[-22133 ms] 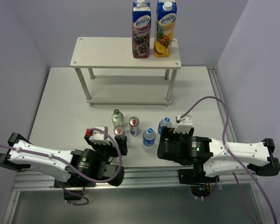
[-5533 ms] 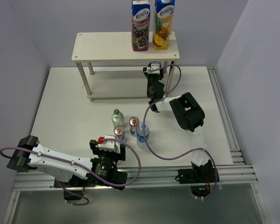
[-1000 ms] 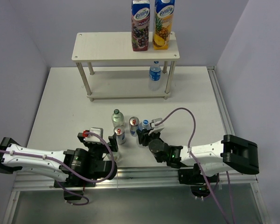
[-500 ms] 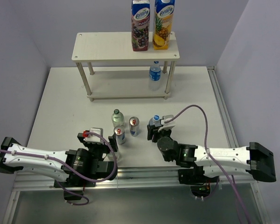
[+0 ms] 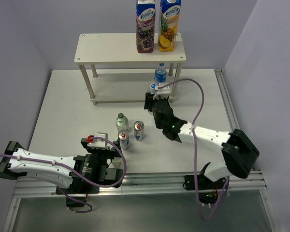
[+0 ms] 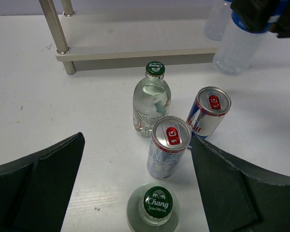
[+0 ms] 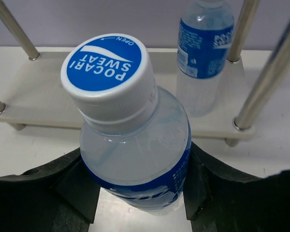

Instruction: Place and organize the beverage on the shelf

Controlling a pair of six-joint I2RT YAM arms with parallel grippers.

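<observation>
- Beverage items on table (image 5: 63,106), near left: near glass bottle (image 6: 157,202), far glass bottle (image 6: 152,99), near can (image 6: 170,145), right can (image 6: 209,111). Left gripper (image 6: 136,137) over them, fingers wide apart, empty.
- Right gripper (image 7: 135,179) clamped on second water bottle (image 7: 135,140); half a second ago beside the cans, now at the front of the shelf (image 5: 111,48) lower board.
- First water bottle (image 7: 204,48) stands on that board, far right; second looks ready to set beside it.

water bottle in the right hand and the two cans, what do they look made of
Water bottle: likely thin clear plastic, with a see-through wall, glossy blue label and ribbed plastic cap. Cans: probably aluminium, with shiny silver lids, pull tabs and printed sides.
</observation>
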